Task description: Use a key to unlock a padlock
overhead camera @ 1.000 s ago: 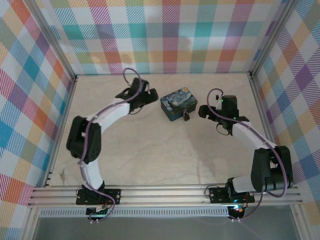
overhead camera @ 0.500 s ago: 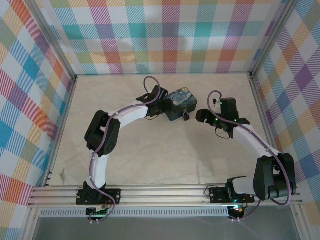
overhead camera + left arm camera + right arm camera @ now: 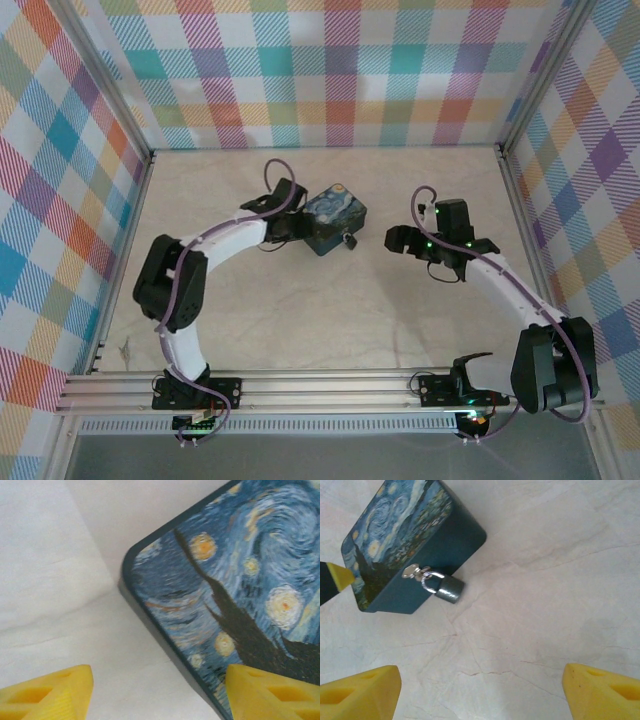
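Left wrist view: tin (image 3: 235, 595) was cut off at the right and bottom edges. Left claw (image 3: 159, 692) fingers (image 3: 50, 692) were cropped by the bottom edge. Right wrist view: right claw (image 3: 480, 692) tips were cropped at both bottom corners. A yellow tip (image 3: 339, 576) by the tin was cut off at the left edge. Padlock (image 3: 449, 589) keyhole faced away, hidden. Silvery bit (image 3: 410, 571) at the shackle was too small to tell, key or latch. Top view: padlock was a dark speck, and how the left claw's jaws stood couldn't be told.

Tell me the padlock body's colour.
Dark grey: the small metal padlock shows best in the right wrist view.
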